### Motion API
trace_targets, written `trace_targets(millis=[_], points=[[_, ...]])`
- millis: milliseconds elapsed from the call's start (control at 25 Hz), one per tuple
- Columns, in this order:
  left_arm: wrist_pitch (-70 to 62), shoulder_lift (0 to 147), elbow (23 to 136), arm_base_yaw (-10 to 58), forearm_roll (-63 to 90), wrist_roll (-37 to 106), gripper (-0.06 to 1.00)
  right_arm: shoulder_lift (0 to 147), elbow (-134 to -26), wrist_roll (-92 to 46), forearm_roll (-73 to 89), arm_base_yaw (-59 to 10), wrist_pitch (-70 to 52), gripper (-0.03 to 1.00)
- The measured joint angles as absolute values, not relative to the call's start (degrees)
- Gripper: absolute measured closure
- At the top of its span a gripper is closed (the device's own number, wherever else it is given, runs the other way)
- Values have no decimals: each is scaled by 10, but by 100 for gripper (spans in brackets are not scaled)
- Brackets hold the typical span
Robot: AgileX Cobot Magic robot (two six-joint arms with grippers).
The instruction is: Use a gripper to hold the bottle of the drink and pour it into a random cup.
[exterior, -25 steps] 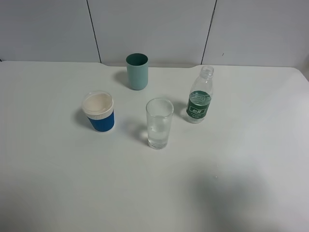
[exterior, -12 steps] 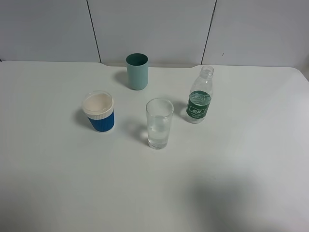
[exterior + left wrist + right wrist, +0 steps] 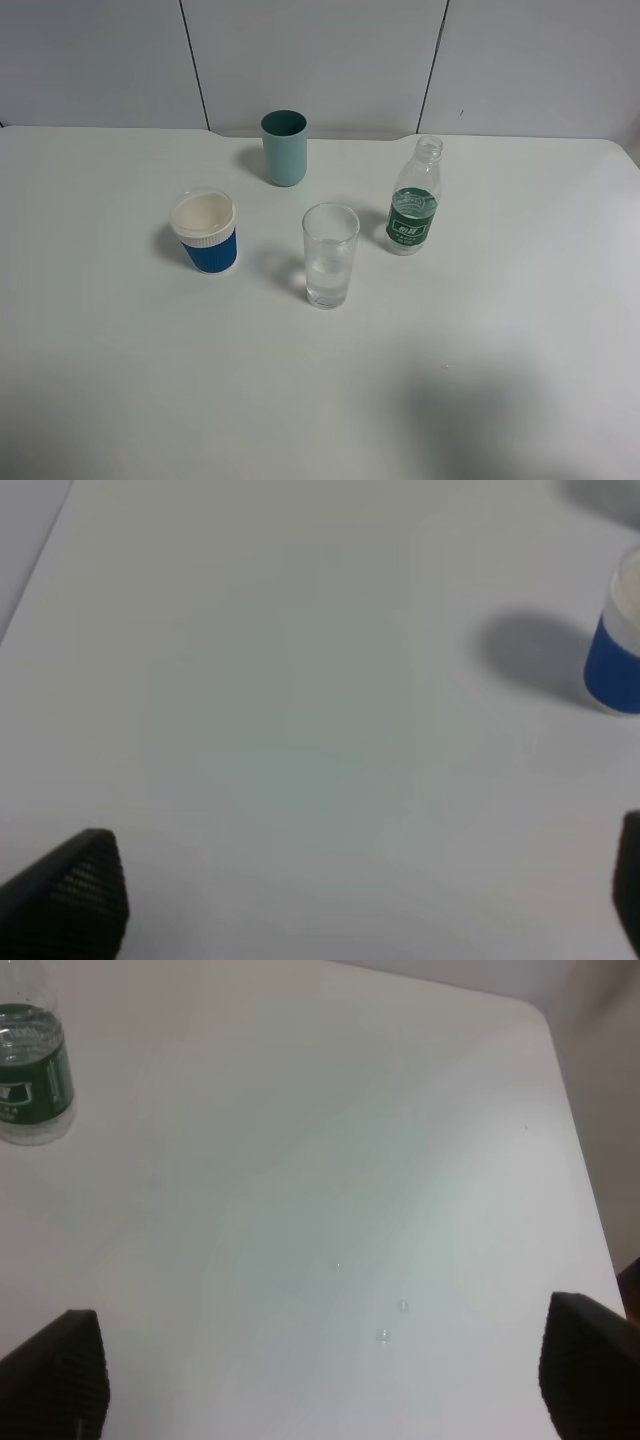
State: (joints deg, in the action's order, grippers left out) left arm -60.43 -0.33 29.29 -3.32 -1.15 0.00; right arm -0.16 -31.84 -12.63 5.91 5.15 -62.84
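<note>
On the white table, the tall clear straight-sided glass point(image 3: 330, 255) stood just left of the small uncapped clear plastic bottle with a green label point(image 3: 414, 197), upright, its long axis vertical. The left gripper point(image 3: 350, 900) and right gripper point(image 3: 325, 1375) both gaped wide and empty; the right one lay nearer, the bottle ahead of its jaws and off to one side

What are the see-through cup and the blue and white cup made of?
The see-through cup looks like glass, or maybe hard clear plastic: smooth, shiny, and the table shows through it. The blue and white cup looks like paper: a matte white rim and inside, with a ribbed blue sleeve, probably cardboard, around it.
</note>
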Motion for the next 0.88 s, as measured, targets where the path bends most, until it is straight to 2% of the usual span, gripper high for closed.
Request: trace_targets(millis=[200,880], points=[[-604,-3,293,-33,-12,0,-4,-2,-284,-124,59,52,-617,12],[-604,-3,293,-33,-12,0,-4,-2,-284,-68,67,52,-617,12]])
